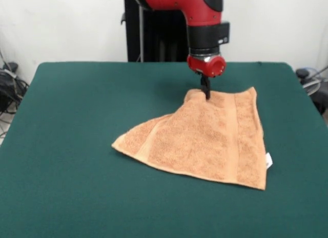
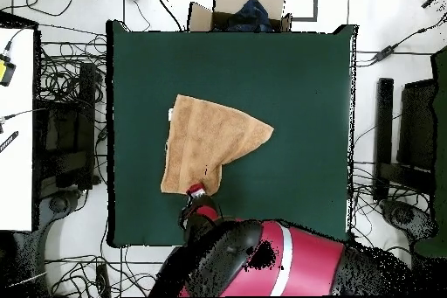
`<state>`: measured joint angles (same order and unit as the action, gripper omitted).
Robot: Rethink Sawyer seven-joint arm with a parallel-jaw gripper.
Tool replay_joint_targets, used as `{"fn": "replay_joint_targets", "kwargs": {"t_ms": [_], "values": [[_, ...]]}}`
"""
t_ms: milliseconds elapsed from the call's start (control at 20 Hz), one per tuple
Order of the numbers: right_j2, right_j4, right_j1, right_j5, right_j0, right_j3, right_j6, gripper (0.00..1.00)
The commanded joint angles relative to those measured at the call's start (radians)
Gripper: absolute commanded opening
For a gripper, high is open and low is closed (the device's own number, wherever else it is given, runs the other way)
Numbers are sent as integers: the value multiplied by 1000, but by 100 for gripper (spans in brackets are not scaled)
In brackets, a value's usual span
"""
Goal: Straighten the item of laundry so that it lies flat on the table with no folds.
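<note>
A dark green counter [image 1: 77, 145] carries the towel [image 1: 205, 143], folded into a wedge toward the robot-side edge. The jaws [image 1: 206, 90] pinch its raised corner; a weak grip could slip, leaving the fold.

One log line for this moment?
gripper: at towel's far edge, grip unclear | towel: folded, triangular | table: towel right of centre

No readable text or labels.
</note>
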<state>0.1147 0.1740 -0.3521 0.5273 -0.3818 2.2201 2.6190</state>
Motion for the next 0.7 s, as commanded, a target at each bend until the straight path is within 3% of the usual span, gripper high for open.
{"fn": "replay_joint_targets", "kwargs": {"t_ms": [50,350,700], "values": [[71,-51,80,-147,-21,48,161,0],[68,-82,68,-164,-1,35,150,0],[28,-121,33,-335,43,-149,7,0]]}}
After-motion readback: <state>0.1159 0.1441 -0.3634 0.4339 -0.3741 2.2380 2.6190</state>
